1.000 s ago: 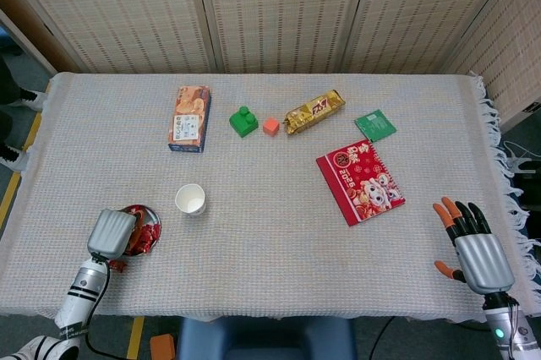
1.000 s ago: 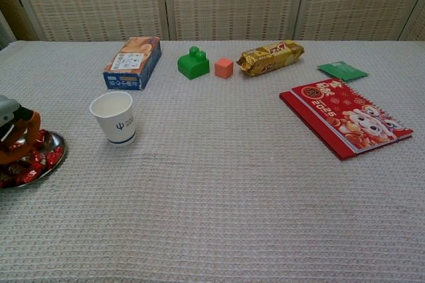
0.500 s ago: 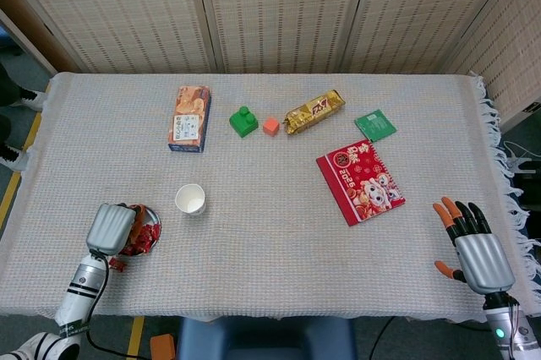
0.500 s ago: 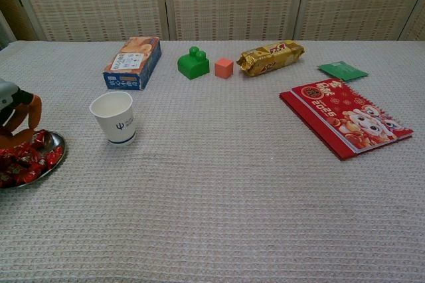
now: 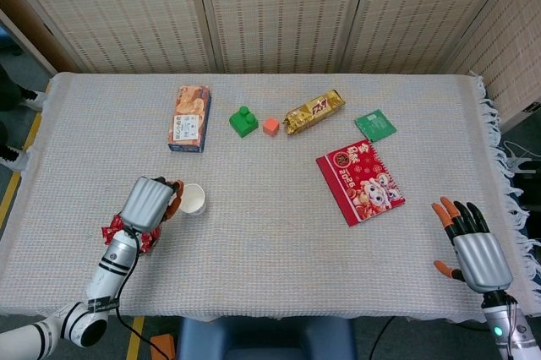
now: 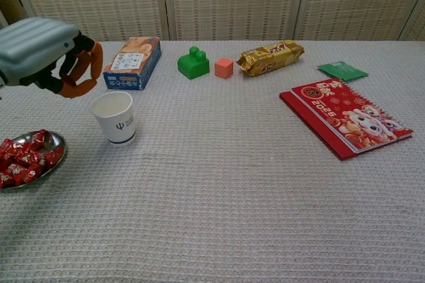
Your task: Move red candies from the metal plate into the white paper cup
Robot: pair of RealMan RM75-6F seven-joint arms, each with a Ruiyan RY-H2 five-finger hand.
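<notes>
Candies in red wrappers fill the metal plate at the far left of the chest view, where the frame edge cuts off the plate's left part; in the head view the left arm covers most of the plate and only a few red wrappers show beside it. Above and just left of the white paper cup, the left hand hangs in the air with its orange-tipped fingers curled inward toward the thumb; whether a candy sits between them I cannot tell, since no red shows in the curl and the head view gives only the grey back of the hand, which touches or overlaps the cup's left rim there. The cup stands upright, and its inside is too pale to show any contents. Behind it lies an orange and blue snack box, then a green toy block, a small orange cube and a gold snack packet in a row along the far side of the woven tablecloth. Further right, a small green packet lies near a red 2026 booklet with cartoon figures. At the far right, seen only in the head view, the right hand hovers near the table's front edge, holding nothing, its fingers spread apart and its wrist cut off by the frame's lower edge.
</notes>
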